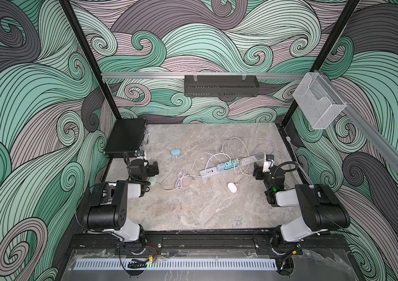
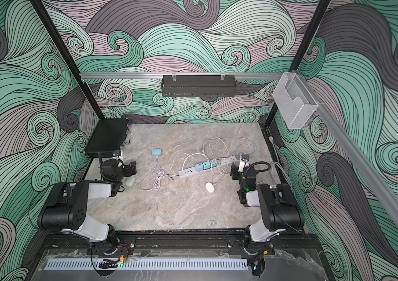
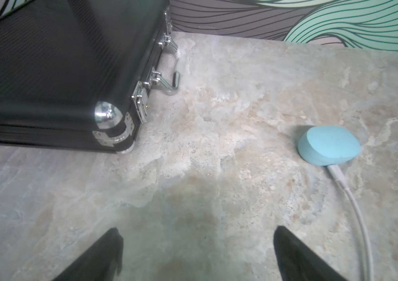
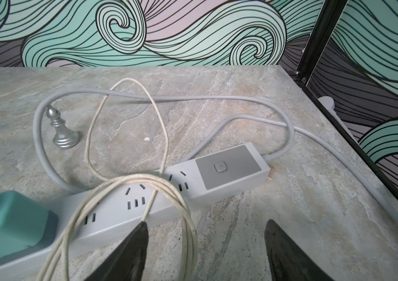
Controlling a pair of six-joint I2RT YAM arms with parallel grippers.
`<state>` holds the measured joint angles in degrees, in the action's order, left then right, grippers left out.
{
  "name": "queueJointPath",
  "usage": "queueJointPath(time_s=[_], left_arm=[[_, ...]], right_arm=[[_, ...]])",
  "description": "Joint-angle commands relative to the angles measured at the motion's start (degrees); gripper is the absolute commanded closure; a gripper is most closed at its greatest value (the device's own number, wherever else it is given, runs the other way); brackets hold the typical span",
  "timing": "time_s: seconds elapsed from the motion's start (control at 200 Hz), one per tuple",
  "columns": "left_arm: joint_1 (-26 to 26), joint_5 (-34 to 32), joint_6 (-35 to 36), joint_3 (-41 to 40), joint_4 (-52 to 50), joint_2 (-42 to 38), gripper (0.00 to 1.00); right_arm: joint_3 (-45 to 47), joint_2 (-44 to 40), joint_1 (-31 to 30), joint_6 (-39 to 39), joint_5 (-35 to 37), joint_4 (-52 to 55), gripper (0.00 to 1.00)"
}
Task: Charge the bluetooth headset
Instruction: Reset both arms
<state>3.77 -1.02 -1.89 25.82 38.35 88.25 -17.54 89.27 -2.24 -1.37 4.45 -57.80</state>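
Two grippers hold their jaws spread and empty: the left gripper (image 3: 198,228) above bare tabletop, the right gripper (image 4: 206,222) just short of the power strip (image 4: 217,177). A cream cable loop (image 4: 132,178) lies across the strip. The blue headset case (image 3: 329,146) rests mid-table with a white cable (image 3: 337,175) plugged in, near a black briefcase (image 3: 59,73). A silver chess bishop (image 4: 63,129) stands beyond the strip. The table (image 1: 205,206) is marble-patterned; the walls (image 1: 23,97) are wave-patterned.

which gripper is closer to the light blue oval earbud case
Left. The left gripper hangs open close by the light blue oval earbud case; the right gripper is far off, by the grey plastic power strip.
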Motion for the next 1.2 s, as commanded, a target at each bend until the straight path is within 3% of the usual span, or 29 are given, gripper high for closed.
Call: queueJointPath(time_s=[0.0,0.691,0.716,0.786,0.826,0.886,0.931,1.001,1.086,1.196], left_arm=[[0.32,0.89,0.23,1.81,-1.25,-0.85,0.01],[-0.38,-1.84,-0.11,1.27,-0.38,-0.97,0.01],[-0.55,-1.62,0.38,-0.47,1.44,-1.93,0.02],[-1.88,-3.98,1.14,-11.13,18.53,-3.74,0.01],[-1.76,-7.18,-0.04,-12.62,23.80,-2.71,0.02],[-0.80,-10.24,-2.94,-7.48,15.34,-2.34,0.01],[-0.35,-6.35,-1.98,-4.84,7.84,-3.66,0.01],[-0.78,2.91,3.79,-8.07,15.76,-2.22,0.01],[-0.66,-3.35,-0.35,-6.27,12.14,-2.80,0.01],[-0.35,-3.36,-0.13,-0.13,4.13,-0.30,0.01]], right_arm=[[-2.99,-0.19,0.97,1.19,1.02,2.29,0.25],[-3.77,-0.09,1.55,1.46,0.33,3.75,0.08],[-3.82,-0.07,1.60,1.52,0.31,3.62,0.01],[-3.82,-0.11,1.59,1.46,0.30,3.61,0.01],[-3.77,-0.10,1.57,1.46,0.29,3.72,0.01],[-3.82,-0.16,1.57,1.45,0.25,3.69,0.01],[-3.73,-0.16,1.62,1.43,0.20,3.64,0.01],[-3.73,-0.18,1.62,1.46,0.13,3.57,0.01],[-3.71,-0.16,1.60,1.37,0.07,3.53,0.01],[-3.82,-0.08,1.59,1.37,0.14,3.75,0.01]])
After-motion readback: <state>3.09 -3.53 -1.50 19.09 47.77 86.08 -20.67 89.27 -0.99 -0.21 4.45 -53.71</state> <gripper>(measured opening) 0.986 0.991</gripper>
